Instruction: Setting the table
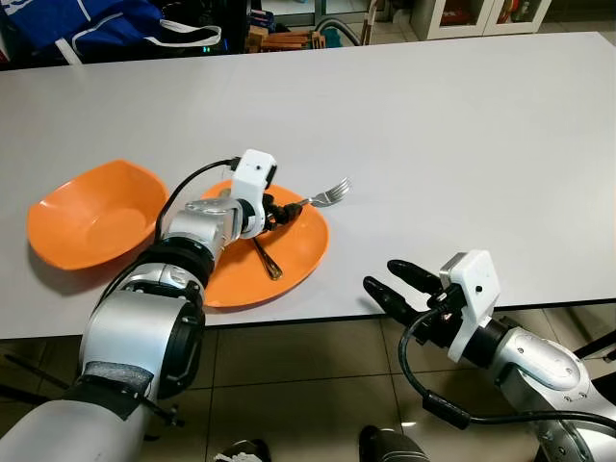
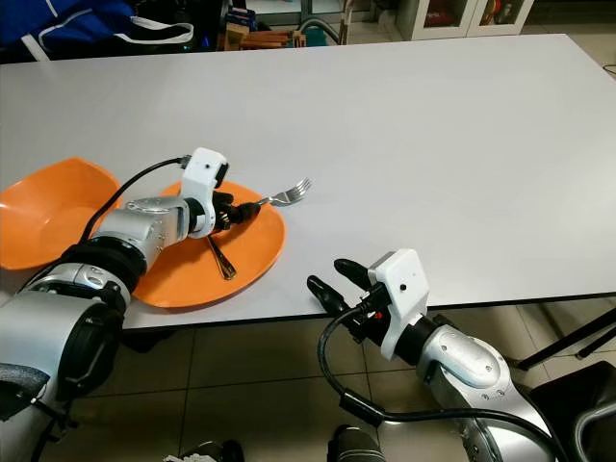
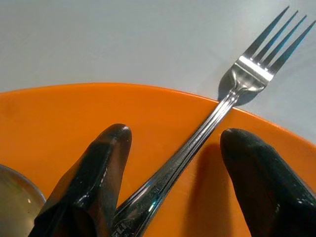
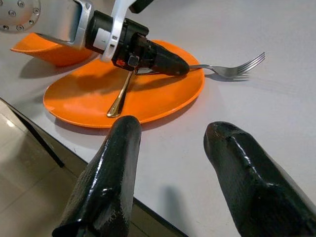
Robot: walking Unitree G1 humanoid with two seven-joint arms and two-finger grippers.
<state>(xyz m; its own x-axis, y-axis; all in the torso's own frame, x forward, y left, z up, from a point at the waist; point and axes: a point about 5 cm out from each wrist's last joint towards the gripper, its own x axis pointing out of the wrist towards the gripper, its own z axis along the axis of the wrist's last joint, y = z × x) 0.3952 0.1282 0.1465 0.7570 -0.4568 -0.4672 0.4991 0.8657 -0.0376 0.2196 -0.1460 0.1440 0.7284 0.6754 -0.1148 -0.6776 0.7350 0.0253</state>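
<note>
An orange plate (image 1: 300,245) lies near the table's front edge, with a bronze spoon (image 1: 267,258) resting on it. A silver fork (image 1: 327,195) lies across the plate's far rim, its tines out over the white table (image 1: 433,135). My left gripper (image 1: 284,209) hovers low over the plate; in the left wrist view its fingers (image 3: 111,148) stand apart with the fork (image 3: 212,118) handle running between them. My right gripper (image 1: 385,279) is open at the table's front edge, right of the plate, holding nothing. An orange bowl (image 1: 91,217) sits left of the plate.
A blue bag (image 1: 106,24) and wooden furniture (image 1: 284,38) stand beyond the table's far edge. Tiled floor (image 1: 308,385) lies below the front edge. A wide stretch of white tabletop spreads to the right and back.
</note>
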